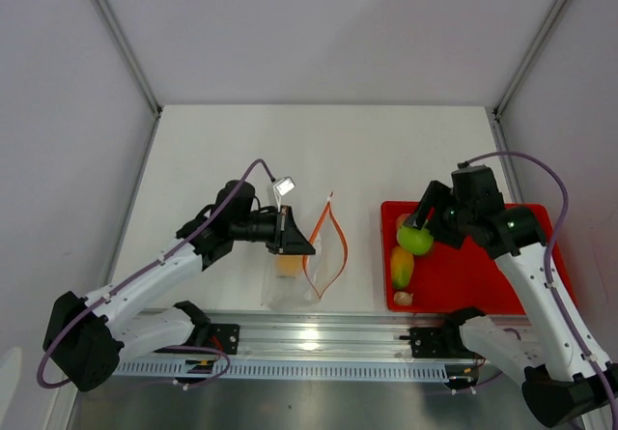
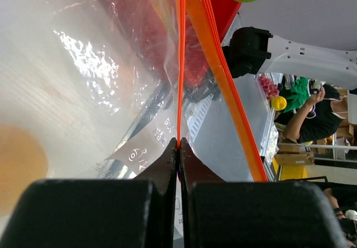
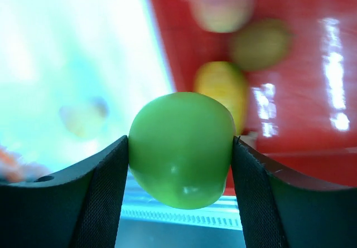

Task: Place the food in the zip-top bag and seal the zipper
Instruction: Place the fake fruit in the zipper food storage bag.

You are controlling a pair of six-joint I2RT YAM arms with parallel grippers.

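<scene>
White table (image 1: 290, 150): left pincer (image 2: 178, 147) pinches the zipper (image 2: 180, 64); right pincer (image 3: 179, 145) grips green apple (image 1: 416, 241).

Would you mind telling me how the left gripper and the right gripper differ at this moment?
The left gripper is pinched shut on the bag's thin zipper strip. The right gripper stands wide around a green apple. The left gripper is over the clear bag, while the right gripper is at the red tray's left side. Both are holding something.
</scene>
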